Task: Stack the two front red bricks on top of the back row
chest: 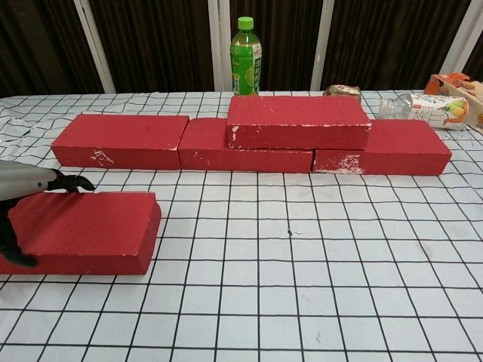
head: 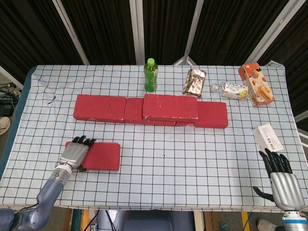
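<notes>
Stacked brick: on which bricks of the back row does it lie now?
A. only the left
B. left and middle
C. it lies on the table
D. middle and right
D: the stacked brick bridges the middle brick and the right brick.

No legible text, green bottle (head: pixel 150 75) with label too small to read, orange snack box (head: pixel 256 84) bearing blurred white lettering, white box (head: pixel 268 137) with unreadable dark print, foil packet (head: pixel 194 82) and clear bottle (head: pixel 233 90) printed but indecipherable

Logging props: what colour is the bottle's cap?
Bright green, like the bottle itself; the chest view shows it best.
</notes>
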`<state>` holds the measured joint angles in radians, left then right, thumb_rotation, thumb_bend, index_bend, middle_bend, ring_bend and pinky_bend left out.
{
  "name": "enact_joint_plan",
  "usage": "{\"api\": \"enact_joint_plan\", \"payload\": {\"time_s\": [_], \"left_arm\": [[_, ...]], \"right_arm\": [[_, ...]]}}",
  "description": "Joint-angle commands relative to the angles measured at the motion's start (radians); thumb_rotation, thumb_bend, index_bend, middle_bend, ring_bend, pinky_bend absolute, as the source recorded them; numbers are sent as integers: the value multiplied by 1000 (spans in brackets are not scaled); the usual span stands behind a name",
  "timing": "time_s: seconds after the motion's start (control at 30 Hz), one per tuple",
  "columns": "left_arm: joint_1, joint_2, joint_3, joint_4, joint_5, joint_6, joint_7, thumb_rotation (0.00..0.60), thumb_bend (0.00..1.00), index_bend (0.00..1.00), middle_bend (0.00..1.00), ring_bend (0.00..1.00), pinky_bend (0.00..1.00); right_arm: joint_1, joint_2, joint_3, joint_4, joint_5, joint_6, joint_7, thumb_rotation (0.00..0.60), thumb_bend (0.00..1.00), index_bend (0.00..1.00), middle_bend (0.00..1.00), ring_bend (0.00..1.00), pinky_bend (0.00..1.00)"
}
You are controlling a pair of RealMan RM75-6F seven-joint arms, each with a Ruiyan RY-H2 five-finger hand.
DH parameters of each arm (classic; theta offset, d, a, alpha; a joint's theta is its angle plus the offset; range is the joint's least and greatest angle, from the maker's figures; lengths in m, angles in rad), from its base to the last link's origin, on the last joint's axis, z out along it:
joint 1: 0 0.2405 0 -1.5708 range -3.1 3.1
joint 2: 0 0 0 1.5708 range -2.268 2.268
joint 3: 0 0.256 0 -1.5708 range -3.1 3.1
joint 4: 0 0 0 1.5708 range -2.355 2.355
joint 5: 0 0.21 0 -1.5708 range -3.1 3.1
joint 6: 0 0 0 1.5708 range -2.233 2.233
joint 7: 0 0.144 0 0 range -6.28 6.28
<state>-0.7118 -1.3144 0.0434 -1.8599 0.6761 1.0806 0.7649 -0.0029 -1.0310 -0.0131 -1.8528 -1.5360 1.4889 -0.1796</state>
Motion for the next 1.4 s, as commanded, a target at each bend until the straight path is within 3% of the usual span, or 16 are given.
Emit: {"api": "enact_joint_plan", "payload": {"time_s": [0.03,0.13,0.3,0.5,0.7,0.83,0.97,1.2,1.4], "left_arm": [[-6,-1,-2,4,-8,1,1,600,0,81,174,72,107],[-6,5,-11,1,12,14,-10,600,7,128,251,146,172],[-6,29,-25,-18,45,30,-28,600,130,249,376,261,287],[-48,147,-87,-88,10,-21,-63,600,185,280,369,272,294],[-140,286,-172,-93,-91,-150,-107,600,185,283,348,269,274],[-244,350,-193,-8,-185,-277,-75,600,188,291,334,263,261],[-337,335,-189,104,-277,-376,-65,600,194,299,328,245,240],[-448,207,-155,354,-330,-485,-85,600,194,290,297,223,224],[-493,108,-130,522,-312,-560,-135,600,193,283,286,217,220]], "right_arm": [[-1,1,0,-1,1,0,1,600,192,0,0,0,0],[-2,2,2,-2,4,2,-1,600,193,0,0,0,0],[-1,0,3,-3,6,-1,-1,600,193,0,0,0,0],[5,-5,6,-2,15,-13,-9,600,193,0,0,0,0],[11,-16,11,-4,37,-28,-33,600,192,0,0,0,0],[20,-28,22,-3,80,-50,-64,600,193,0,0,0,0],[32,-43,37,-3,129,-71,-98,600,193,0,0,0,0],[49,-72,69,9,216,-85,-157,600,192,0,0,0,0],[54,-92,82,19,247,-72,-190,600,192,0,0,0,0]]}}
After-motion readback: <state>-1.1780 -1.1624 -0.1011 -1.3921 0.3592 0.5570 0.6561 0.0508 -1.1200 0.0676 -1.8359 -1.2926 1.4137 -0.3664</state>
